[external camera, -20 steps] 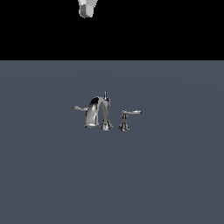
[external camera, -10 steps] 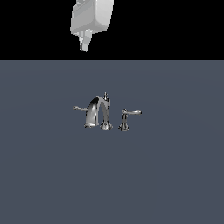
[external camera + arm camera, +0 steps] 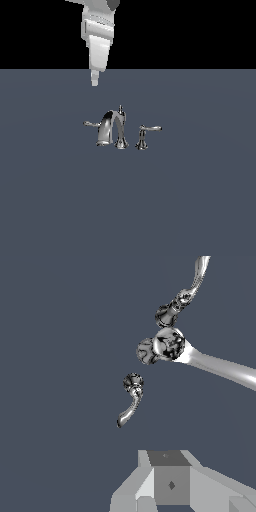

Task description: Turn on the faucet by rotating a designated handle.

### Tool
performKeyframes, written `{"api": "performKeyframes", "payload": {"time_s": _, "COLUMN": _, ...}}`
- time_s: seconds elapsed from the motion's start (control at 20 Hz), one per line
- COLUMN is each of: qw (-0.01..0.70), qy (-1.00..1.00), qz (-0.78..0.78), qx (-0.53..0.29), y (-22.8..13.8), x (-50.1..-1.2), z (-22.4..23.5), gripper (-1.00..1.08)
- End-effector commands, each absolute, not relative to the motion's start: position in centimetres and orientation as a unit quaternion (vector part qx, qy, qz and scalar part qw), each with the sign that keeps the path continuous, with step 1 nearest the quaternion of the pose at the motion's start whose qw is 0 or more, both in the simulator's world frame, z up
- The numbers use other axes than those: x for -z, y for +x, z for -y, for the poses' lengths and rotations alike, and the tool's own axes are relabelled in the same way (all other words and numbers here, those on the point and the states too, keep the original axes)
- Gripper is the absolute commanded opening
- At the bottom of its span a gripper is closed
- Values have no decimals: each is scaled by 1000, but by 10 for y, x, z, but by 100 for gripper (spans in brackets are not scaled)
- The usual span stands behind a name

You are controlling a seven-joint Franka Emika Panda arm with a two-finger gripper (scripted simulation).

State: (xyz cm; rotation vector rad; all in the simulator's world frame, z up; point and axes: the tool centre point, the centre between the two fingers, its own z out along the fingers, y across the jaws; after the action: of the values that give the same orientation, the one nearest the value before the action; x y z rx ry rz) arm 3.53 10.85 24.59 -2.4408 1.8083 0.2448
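Faucet stands mid surface; thin handle on its exterior-view left. Our tool hangs high above, well apart; we cannot tell whether fingers open or closed.

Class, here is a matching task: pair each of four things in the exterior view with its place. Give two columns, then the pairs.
Things:
1. handle
2. spout
3. pedestal lever
4. gripper

Places:
A. farthest to the exterior view's right
B. up above the faucet, apart from it
C. farthest to the exterior view's left of the faucet parts
D. arching down between the two levers

Pairs: 1-C, 2-D, 3-A, 4-B
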Motion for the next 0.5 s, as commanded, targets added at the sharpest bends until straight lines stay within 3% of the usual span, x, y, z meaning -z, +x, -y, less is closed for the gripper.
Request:
{"api": "performKeyframes", "payload": {"time_s": 0.0, "qw": 40, "qy": -779, "qz": -621, "qx": -75, "y": 45, "x": -226, "z": -114, "gripper": -100}}
{"api": "performKeyframes", "payload": {"time_s": 0.45, "qw": 15, "qy": -704, "qz": -709, "qx": -42, "y": 74, "x": -154, "z": -130, "gripper": -100}}
